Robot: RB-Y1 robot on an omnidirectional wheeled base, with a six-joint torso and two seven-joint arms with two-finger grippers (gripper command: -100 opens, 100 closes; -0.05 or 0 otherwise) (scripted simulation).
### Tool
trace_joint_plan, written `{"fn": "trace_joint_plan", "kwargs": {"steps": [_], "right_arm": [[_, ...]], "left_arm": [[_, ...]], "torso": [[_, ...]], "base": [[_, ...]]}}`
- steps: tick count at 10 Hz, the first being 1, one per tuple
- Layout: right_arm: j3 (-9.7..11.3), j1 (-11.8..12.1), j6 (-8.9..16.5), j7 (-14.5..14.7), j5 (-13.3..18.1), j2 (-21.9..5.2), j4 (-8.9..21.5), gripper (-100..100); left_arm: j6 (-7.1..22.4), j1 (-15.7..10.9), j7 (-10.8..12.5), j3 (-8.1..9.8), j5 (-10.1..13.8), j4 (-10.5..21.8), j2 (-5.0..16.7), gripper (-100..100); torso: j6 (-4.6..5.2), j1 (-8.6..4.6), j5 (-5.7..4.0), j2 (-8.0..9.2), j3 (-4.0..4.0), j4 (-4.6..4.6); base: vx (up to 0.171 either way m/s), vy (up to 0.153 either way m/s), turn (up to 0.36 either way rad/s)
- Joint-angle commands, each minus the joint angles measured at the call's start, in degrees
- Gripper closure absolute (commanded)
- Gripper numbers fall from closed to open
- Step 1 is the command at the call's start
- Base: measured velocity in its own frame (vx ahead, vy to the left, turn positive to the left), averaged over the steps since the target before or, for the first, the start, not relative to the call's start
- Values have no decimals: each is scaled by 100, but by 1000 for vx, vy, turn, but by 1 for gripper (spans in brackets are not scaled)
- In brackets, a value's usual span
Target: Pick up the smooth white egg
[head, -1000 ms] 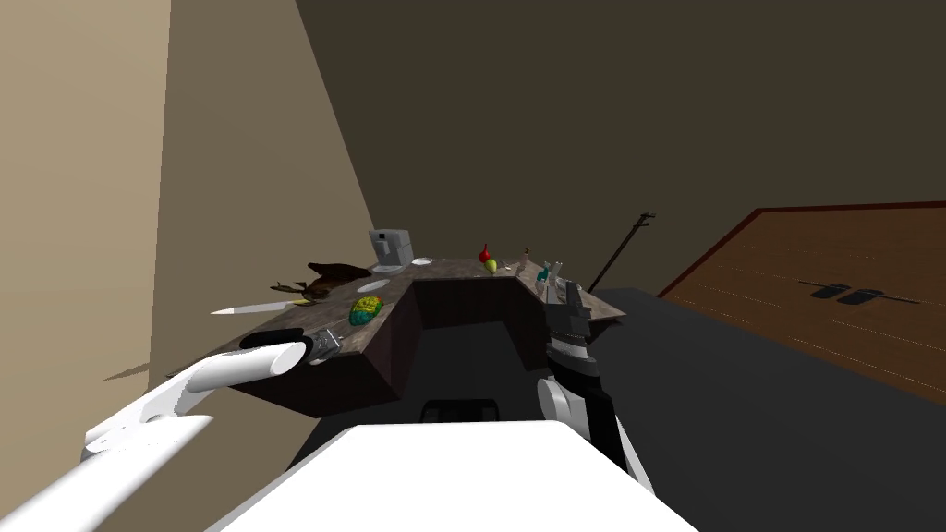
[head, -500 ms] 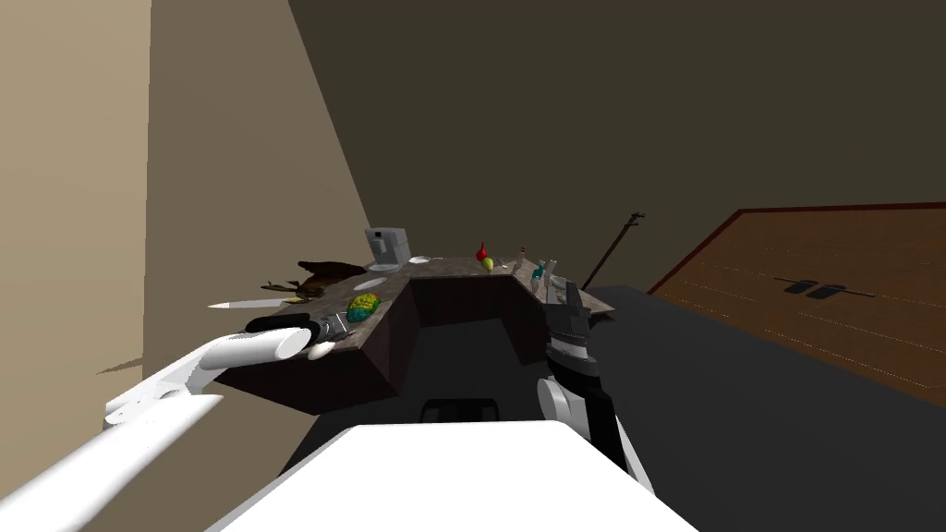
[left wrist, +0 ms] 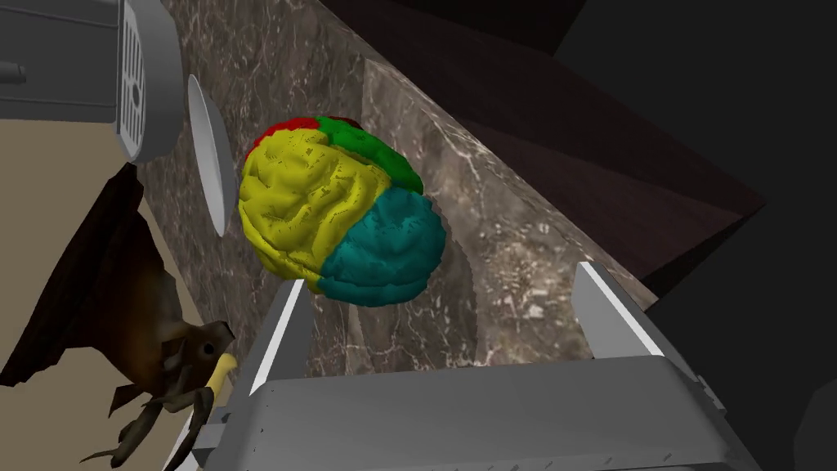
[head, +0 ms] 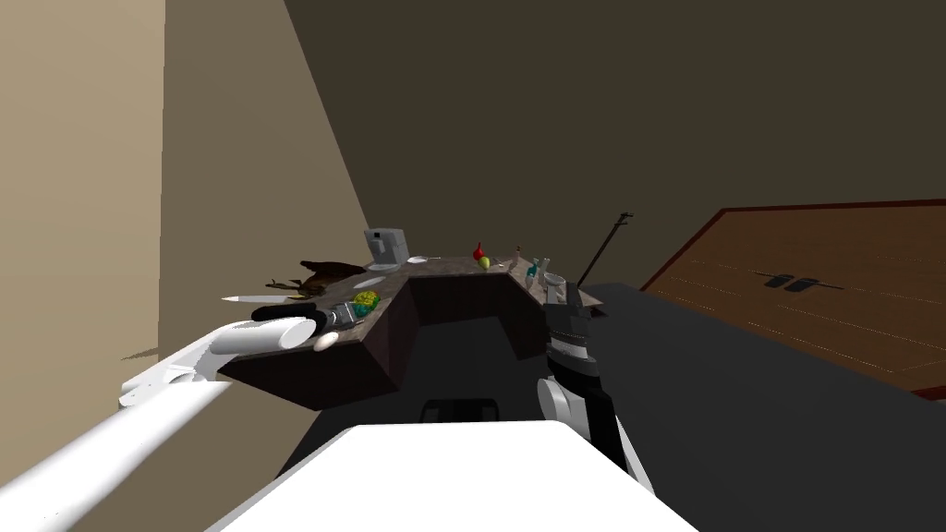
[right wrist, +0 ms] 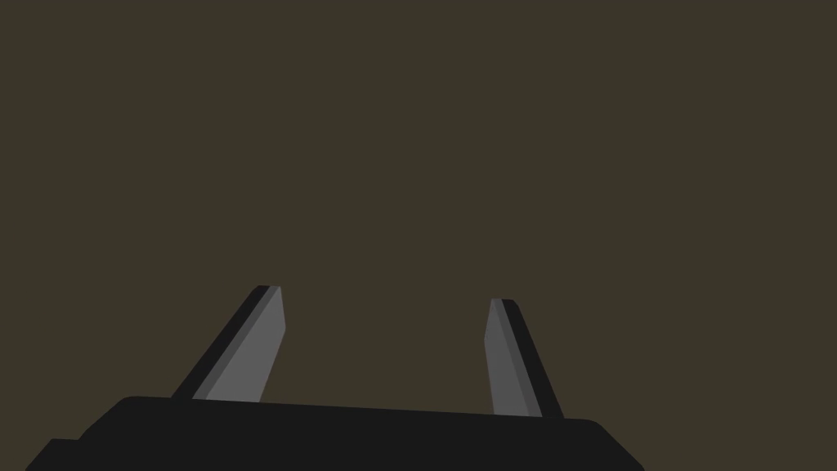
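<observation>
The egg [head: 325, 343] lies on its side on the stone counter [head: 443, 268], close to the near edge of the counter's left wing. In the head view its long axis runs roughly left to right, with the right end a little farther away. I cannot tell which end is the narrow one.

The left gripper [head: 344, 315] hovers over the same wing, just beyond the egg. The egg sits to the near side of the gripper's body, close under the wrist and outside the fingers. The gripper points away from the egg towards a lumpy ball [left wrist: 339, 217] of yellow, teal, green and red patches. In the left wrist view the gripper [left wrist: 445, 319] has its fingers spread wide with nothing between them, only bare counter. The ball rests just past the tip of one finger.

Beyond the ball a white plate [left wrist: 204, 155] lies flat. A grey machine [left wrist: 82, 74] stands farther back, and a brown bird [left wrist: 123, 278] is to the left.

The right gripper [right wrist: 384, 343] is held up at the right of the counter's recess, with its fingers apart and empty.
</observation>
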Motion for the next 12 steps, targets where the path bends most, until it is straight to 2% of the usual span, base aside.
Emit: {"fn": "trace_joint_plan", "kwargs": {"steps": [1, 4, 6, 7, 8, 9, 10, 11, 12], "right_arm": [[0, 0, 0, 0, 0, 0, 0, 0], [0, 1, 0, 0, 0, 0, 0, 0], [0, 1, 0, 0, 0, 0, 0, 0], [0, 1, 0, 0, 0, 0, 0, 0], [0, 0, 0, 0, 0, 0, 0, 0], [0, 0, 0, 0, 0, 0, 0, 0], [0, 0, 0, 0, 0, 0, 0, 0], [0, 0, 0, 0, 0, 0, 0, 0], [1, -1, 0, 0, 0, 0, 0, 0]], "left_arm": [[95, 54, 210, 46, -28, 30, -49, -100], [220, 365, 594, 147, -191, 191, -237, -100], [285, 537, 741, 160, -263, 308, -341, -100], [285, 537, 741, 160, -263, 308, -341, -100], [327, 644, 795, 141, -296, 395, -404, -100], [293, 599, 766, 142, -296, 349, -391, -100], [290, 605, 773, 135, -303, 364, -399, 0], [240, 512, 793, 153, -407, 554, -450, -100], [207, 451, 807, 164, -477, 683, -484, -100]], "torso": [[0, 0, 0, 0, 0, 0], [2, 11, 5, -41, -25, -11], [3, 3, 3, -37, -24, -11], [2, 6, 3, -30, -19, -9], [5, 6, 4, -23, -16, -7], [3, 12, 5, -15, -11, -6], [5, 3, 3, -11, -8, -4], [5, -5, 0, -9, -7, -4], [9, -5, 0, -1, -3, -2]], "base": [[71, 73, 57], [90, 46, 66], [63, 31, 49], [32, 37, 29], [10, 54, 34], [2, 27, 7], [0, 0, 0], [-32, 11, -166], [-67, 16, -228]]}}
